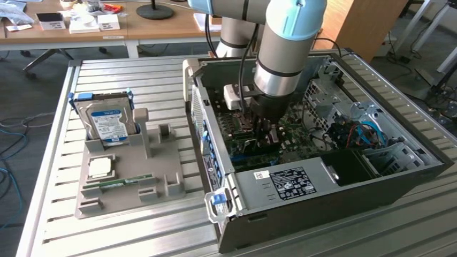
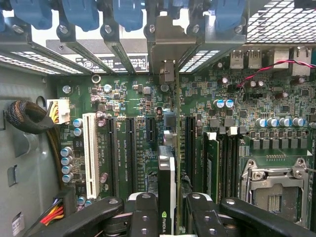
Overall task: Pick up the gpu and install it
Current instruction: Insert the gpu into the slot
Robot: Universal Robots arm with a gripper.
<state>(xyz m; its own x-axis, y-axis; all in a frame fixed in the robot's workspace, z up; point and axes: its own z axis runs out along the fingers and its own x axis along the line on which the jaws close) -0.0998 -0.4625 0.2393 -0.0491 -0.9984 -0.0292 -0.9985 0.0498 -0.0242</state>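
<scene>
A: Start with the exterior view. Where is your gripper?

B: It is down inside the open case, low over the green board. One arm, one gripper. The fingers are half closed, and something dark sits between them, but you cannot tell what it is from here.

A: What else can you count?

B: On the grey tray to the exterior view's left you have one hard drive standing up, one chip and one memory stick. No gpu is on the tray.

A: Now the wrist view.

B: Here you see the gpu. It stands on its thin edge right between the two fingers, and they pinch its sides. So your gripper is part way closed on the card. One gpu.

A: Which way does it run?

B: Its long side runs straight away from the gripper, toward the metal bracket at the back wall. It lines up with the long black slots. The gpu seems to sit over the gap between slots, so I judge it is close to its place.
</scene>
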